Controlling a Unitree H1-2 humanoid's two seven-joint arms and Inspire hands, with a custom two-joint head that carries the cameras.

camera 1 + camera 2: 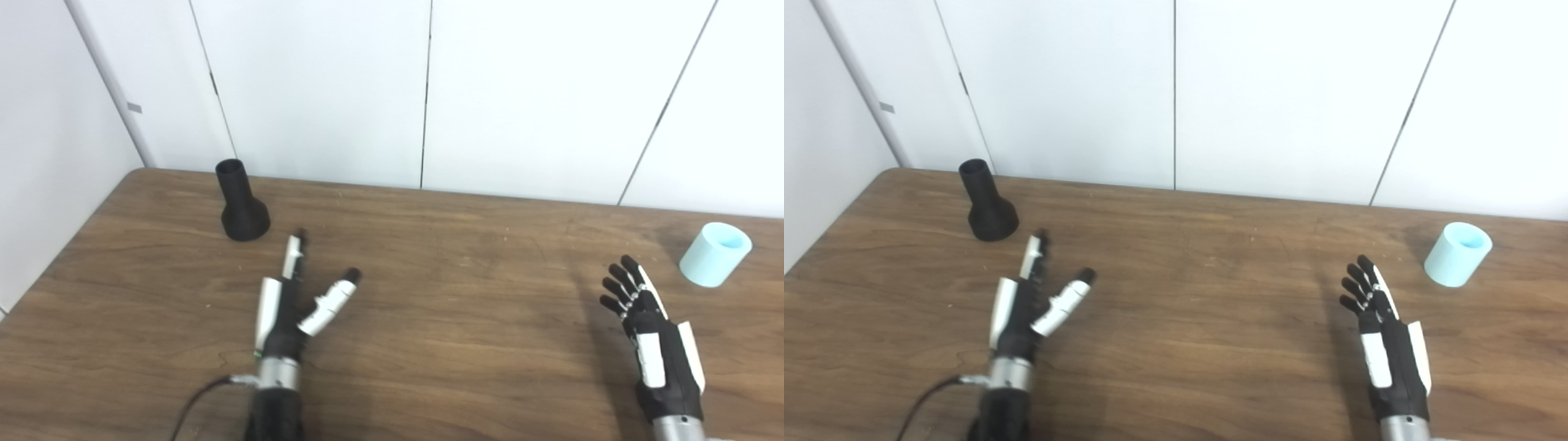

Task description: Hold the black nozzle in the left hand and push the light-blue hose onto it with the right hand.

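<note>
Both arms reach in low over the brown wooden tabletop (429,294), forearms pointing away toward the white panelled wall (318,92) at the back.

The left hand (288,312) is turned on its edge, the fingers (294,251) stretched straight forward and stacked one behind another, the thumb (334,297) splayed out to the right. It is spread wide and holds nothing. A thin black cable (196,398) trails from its metal wrist toward the bottom edge. The fingertips point roughly at the black nozzle (242,202), which stands near them but clearly apart, up in the far left corner of the tabletop close to the wall. The nozzle sits upright on its wide flared base, the narrow open mouth on top.

The right hand (652,331) hovers over the right side of the tabletop, its back facing right, fingers (618,288) fanned out and gently curled forward, not touching each other. It too is empty. Neither hand rests on the wood; both hang clear above it.

The light-blue hose (715,254), a short stubby tube, stands leaning a little on the tabletop near the far right edge, open end up. It lies just beyond and to the right of the right hand's fingertips, with a plain gap of wood between them. Nozzle and hose are well apart, on opposite sides.
</note>
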